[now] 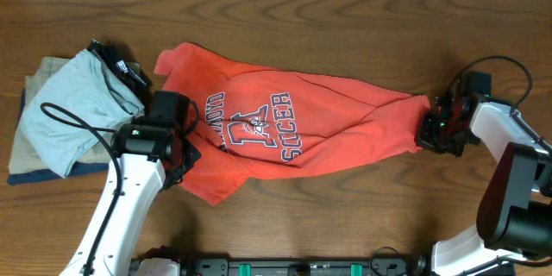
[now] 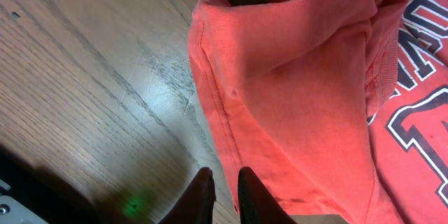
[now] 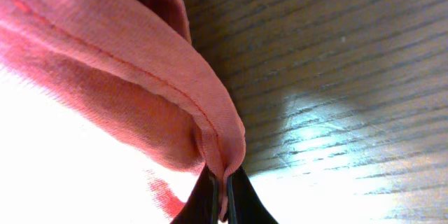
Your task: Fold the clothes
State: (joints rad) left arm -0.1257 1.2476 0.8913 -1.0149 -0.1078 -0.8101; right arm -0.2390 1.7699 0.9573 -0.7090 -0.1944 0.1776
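Shirt [image 1: 345,112] lies crumpled across the middle of the table [image 1: 345,224], chest up, drawn out to a point on the right. The right gripper [image 3: 221,182] is clamped on the hem there, with a fold of red cloth pinched between its fingers. The left gripper [image 2: 222,182] sits at the shirt's near-left edge with its fingers almost together; I can't tell if any cloth is caught between them. A grey garment [image 1: 65,112] lies on a pile at the far left, just beside the shirt.

To my eye this is still the flattening stage. The right pinch looks thin, so I'd pull gently and low along the table. The left should get a firm hold of the hem before both draw apart, keeping clear of that pile.

The chest print reads "SOCCER" [image 1: 285,127], running sideways beside an emblem; a second arched word is too small to read
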